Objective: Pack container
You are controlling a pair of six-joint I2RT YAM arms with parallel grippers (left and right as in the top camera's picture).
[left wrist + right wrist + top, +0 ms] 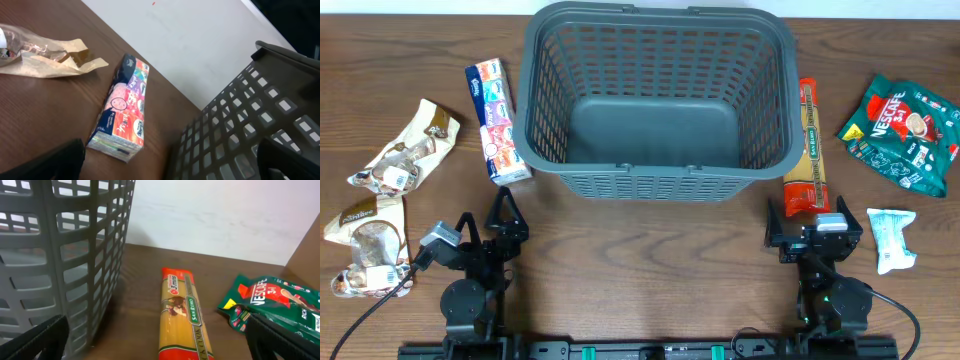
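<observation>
A: Status?
B: The container [655,130] sits centre-far on the counter [650,260], with nothing in it. The left tool [485,222] and right tool [810,222] are both at the near edge, fingers spread wide, gripping nothing.
A: Risks from here?
B: The main one is the spaghetti pack [806,150]. It lies just beside the container's right wall, long axis near-to-far. Wide fingers coming down across it could clip the lattice and shove the container. It's also long. Grabbed by the near end it likely droops and catches the rim on the way over.
A: Left side?
B: The tissue pack [498,120] is close to the left wall, so same clipping risk, with a bit more room. The beige snack bags [405,150] at the left edge look flat and crinkly. I'd expect the fingers to slip or pinch only film.
A: What does each view add?
B: Only overhead shows the container floor bare. It also shows the white packet [892,238] near right, which the right wrist view misses. Right wrist shows the actual strip of counter between spaghetti and wall, plus the Nescafé pouch [275,302] clear to the right. Left wrist shows the tissue pack's gap to the lattice. Neither wrist view gives a clean look at the floor.
</observation>
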